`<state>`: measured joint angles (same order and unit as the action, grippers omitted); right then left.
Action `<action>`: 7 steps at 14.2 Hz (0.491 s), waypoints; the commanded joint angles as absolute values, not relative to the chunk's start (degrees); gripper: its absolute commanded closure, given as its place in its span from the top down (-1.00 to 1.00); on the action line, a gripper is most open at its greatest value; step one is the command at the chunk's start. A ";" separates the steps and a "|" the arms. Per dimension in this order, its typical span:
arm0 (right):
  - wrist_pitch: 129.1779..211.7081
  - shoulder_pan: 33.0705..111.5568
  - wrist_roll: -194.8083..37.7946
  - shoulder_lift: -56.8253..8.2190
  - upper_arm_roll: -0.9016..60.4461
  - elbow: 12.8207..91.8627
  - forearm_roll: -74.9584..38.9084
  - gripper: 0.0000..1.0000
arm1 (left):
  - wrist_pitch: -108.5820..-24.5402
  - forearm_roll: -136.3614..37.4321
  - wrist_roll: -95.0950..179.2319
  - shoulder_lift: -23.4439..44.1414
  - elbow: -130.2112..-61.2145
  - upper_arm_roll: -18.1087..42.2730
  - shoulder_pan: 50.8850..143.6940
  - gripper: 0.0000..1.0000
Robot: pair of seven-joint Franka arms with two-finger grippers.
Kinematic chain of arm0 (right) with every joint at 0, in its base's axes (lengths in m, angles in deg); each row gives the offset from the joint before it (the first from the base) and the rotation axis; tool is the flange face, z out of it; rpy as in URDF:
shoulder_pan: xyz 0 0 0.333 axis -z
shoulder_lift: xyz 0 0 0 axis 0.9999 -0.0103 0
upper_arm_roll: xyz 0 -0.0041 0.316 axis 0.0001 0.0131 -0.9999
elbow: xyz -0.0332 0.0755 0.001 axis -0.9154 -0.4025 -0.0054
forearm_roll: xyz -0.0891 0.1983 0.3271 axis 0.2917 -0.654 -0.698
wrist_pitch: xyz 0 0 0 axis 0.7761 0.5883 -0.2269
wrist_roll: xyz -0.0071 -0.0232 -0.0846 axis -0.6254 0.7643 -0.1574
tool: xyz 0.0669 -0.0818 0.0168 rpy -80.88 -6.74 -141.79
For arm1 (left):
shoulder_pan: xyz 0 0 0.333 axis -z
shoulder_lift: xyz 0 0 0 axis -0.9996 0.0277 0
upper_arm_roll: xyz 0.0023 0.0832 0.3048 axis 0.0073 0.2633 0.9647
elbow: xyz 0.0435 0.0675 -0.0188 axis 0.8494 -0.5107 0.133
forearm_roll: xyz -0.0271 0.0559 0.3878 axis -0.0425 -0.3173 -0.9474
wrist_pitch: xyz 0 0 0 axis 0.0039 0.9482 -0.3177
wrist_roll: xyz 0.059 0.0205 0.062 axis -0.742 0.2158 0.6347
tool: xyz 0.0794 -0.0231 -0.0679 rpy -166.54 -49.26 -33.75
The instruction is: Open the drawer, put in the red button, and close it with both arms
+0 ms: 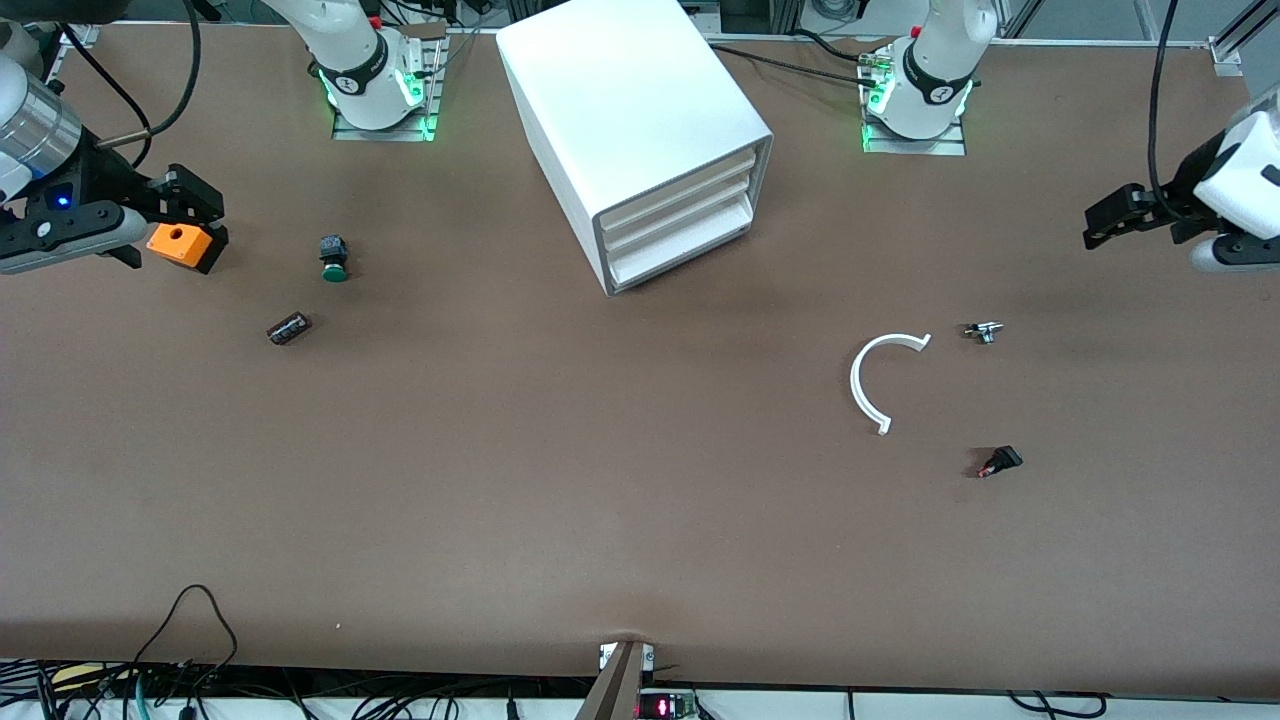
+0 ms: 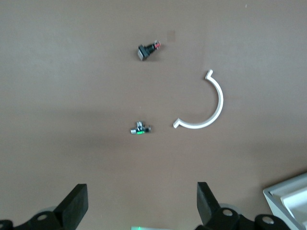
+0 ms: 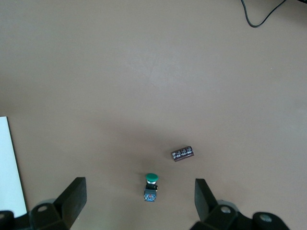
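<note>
The white cabinet [image 1: 640,130] stands at the back middle, and its three alike drawers are all shut. The second drawer [image 1: 680,215] sits flush with the other two. The red button shows in no view. My right gripper [image 1: 200,225] hangs open and empty over the right arm's end of the table. In the right wrist view [image 3: 139,201] a green-capped button [image 3: 151,187] lies between its fingers, far below. My left gripper [image 1: 1100,225] hangs open and empty over the left arm's end. It also shows in the left wrist view [image 2: 142,206].
The green button [image 1: 333,258] and a small dark block [image 1: 289,328] lie toward the right arm's end. A white arc [image 1: 880,375], a small metal part [image 1: 984,331] and a black part with a red tip [image 1: 1000,461] lie toward the left arm's end. An orange block [image 1: 180,243] shows at the right hand.
</note>
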<state>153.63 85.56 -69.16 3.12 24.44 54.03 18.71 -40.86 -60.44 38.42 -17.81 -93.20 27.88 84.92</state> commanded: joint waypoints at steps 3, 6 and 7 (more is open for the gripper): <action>153.61 86.16 -69.56 2.50 24.06 52.72 17.85 1.00 | -47.38 -59.07 32.56 -18.44 -94.00 28.65 85.07 1.00; 153.61 86.16 -69.56 2.41 24.15 52.81 17.85 1.00 | -48.36 -59.07 31.75 -18.00 -94.09 29.26 85.25 1.00; 153.61 86.16 -69.56 2.41 24.15 52.72 17.85 1.00 | -48.88 -59.25 31.75 -18.00 -94.35 29.35 85.43 1.00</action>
<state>153.72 85.56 -69.20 3.06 24.44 54.00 18.71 -47.50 -59.87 33.73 -17.74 -93.56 28.40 84.94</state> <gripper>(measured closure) 0.000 0.000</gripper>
